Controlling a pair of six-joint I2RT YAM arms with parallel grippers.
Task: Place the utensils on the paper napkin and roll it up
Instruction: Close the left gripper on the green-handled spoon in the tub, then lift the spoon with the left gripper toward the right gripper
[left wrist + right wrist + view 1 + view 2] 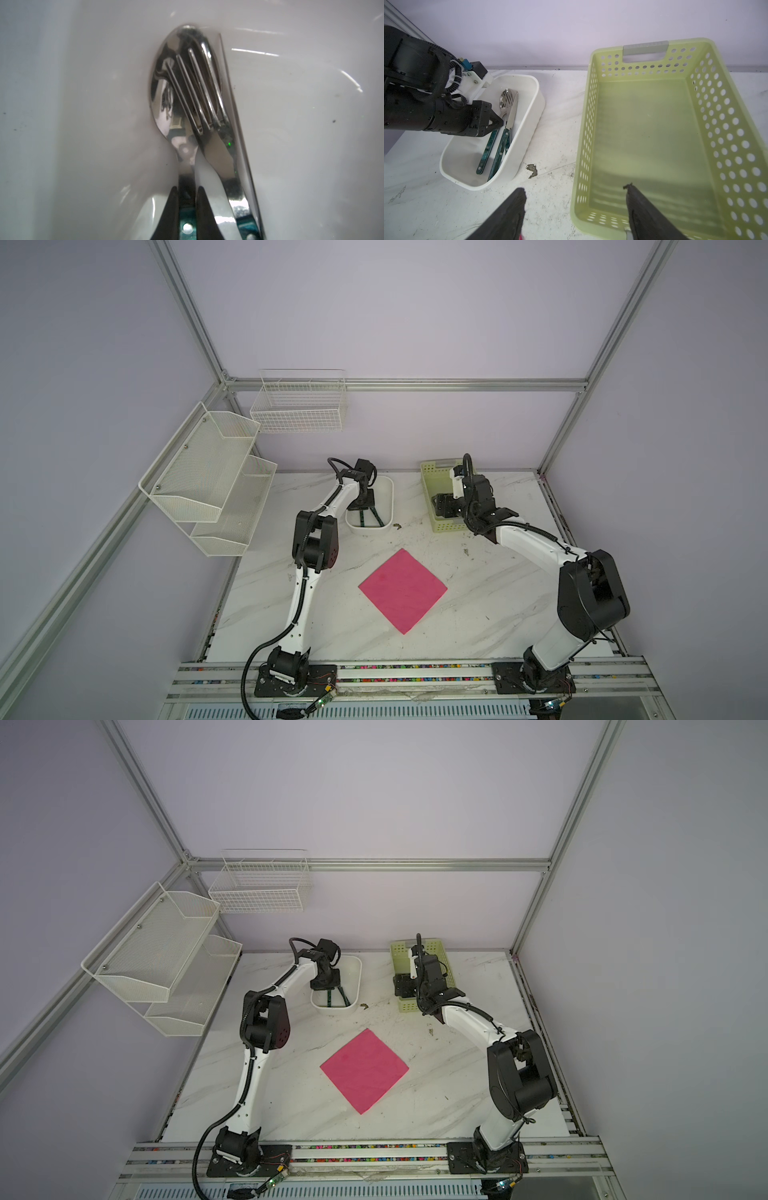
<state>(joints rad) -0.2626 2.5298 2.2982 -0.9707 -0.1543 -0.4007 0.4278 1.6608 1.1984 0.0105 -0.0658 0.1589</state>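
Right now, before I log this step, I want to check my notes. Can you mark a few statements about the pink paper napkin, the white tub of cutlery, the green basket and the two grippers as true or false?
1. The pink square paper napkin lies bare on the marble-look tabletop. True.
2. The pale green perforated plastic basket holds a folded cloth. False: it is empty.
3. The left gripper grips the silver spoon by its neck inside the white oblong plastic tub. True.
4. The right gripper is shut. False: its jaws stand wide open.
5. The tines of the silver fork lie across the spoon's bowl. True.
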